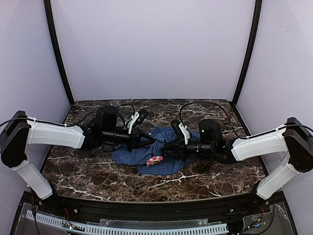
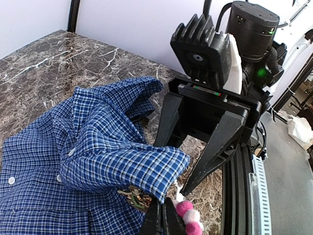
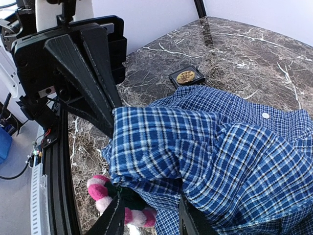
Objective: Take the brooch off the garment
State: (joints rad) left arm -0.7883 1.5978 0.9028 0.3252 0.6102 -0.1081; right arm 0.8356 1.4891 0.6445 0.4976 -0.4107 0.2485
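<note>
We see a dark marble table [image 1: 88, 171] with white veins, walled by pale panels. The left arm [image 1: 54, 134] and the right arm [image 1: 259, 144] reach in from either side and meet over the middle of the table.

The garment [image 1: 132, 155], a blue-and-white checked shirt, lies crumpled at the centre of the table. One fold of it is lifted off the surface between the two arms.

The left end effector [image 2: 159, 220] is closed, its fingers pinched together on the edge of that raised fold. The right end effector [image 3: 151, 205] faces it from the other side with its fingers parted about halfway. One finger is on each side of the hanging cloth. We cannot tell whether they press on anything.

A small black holder [image 3: 187, 77] with a round gold piece in it sits on the table just beyond the garment.

The brooch [image 3: 100, 190], a fuzzy pink-and-white piece with a dark centre, hangs at the lower edge of the lifted fold. It sits right against one finger of the right end effector, just beside the left one's closed tips.

A white button [image 3: 265, 116] shows on the cloth farther back.
</note>
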